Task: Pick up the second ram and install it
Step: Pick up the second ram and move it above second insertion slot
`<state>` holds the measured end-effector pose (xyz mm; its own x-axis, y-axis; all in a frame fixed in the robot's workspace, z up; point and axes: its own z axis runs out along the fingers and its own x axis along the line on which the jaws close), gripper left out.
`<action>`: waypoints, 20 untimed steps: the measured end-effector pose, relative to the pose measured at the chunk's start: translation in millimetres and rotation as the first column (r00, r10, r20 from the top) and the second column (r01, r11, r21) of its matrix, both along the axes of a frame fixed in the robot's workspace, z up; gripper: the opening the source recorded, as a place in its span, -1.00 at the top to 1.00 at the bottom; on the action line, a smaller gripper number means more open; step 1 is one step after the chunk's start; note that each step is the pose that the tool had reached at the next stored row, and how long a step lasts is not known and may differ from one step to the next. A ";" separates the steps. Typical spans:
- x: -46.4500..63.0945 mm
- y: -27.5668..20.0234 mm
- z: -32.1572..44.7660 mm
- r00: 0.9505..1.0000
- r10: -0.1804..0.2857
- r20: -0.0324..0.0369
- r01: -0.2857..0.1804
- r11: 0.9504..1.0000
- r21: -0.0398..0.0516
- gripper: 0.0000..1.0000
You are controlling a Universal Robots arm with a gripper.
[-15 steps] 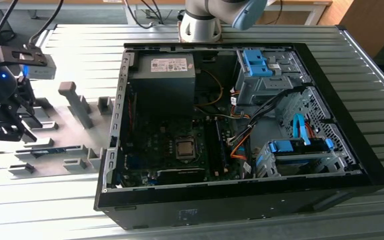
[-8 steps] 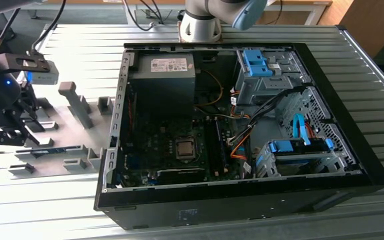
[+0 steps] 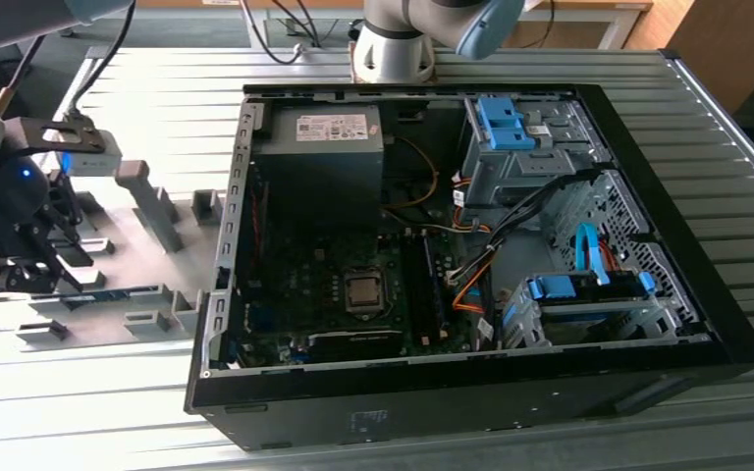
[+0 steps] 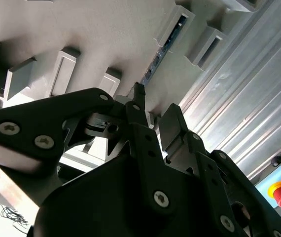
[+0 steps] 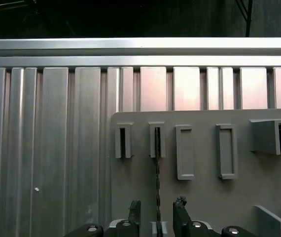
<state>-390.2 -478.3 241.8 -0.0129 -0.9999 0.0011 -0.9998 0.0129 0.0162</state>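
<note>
**Tool open astride the second ram**

In the first wrist view the second ram stands edge-on in the grey fixture plate, its near end cut off. The tool straddles it, fingers spread, gaps either side. Bare ribbed table borders the plate

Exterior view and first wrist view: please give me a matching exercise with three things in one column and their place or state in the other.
Things:
1. thin dark memory stick
2. black metal computer case
3. black claw

Places or states:
A. lid off, lying on the ribbed metal table
B. on edge in slots of the grey fixture plate
C. open, one finger on each side of the stick

Pairs: 1-B, 2-A, 3-C
</note>
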 end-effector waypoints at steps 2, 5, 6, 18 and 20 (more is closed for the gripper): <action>-0.1 0.0 -0.3 1.000 0.000 0.000 0.000 1.000 0.000 0.22; -0.1 0.0 -0.6 1.000 0.000 0.000 0.000 1.000 0.000 0.22; -0.1 0.0 -0.9 1.000 0.000 0.001 0.000 1.000 0.000 0.22; -0.6 -0.4 -4.5 1.000 0.004 0.001 -0.004 1.000 0.000 0.22; -0.6 -0.4 -4.6 1.000 0.004 0.001 -0.004 1.000 0.000 0.22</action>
<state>-390.8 -478.6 237.2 -0.0089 -1.0000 0.0015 -0.9998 0.0089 0.0151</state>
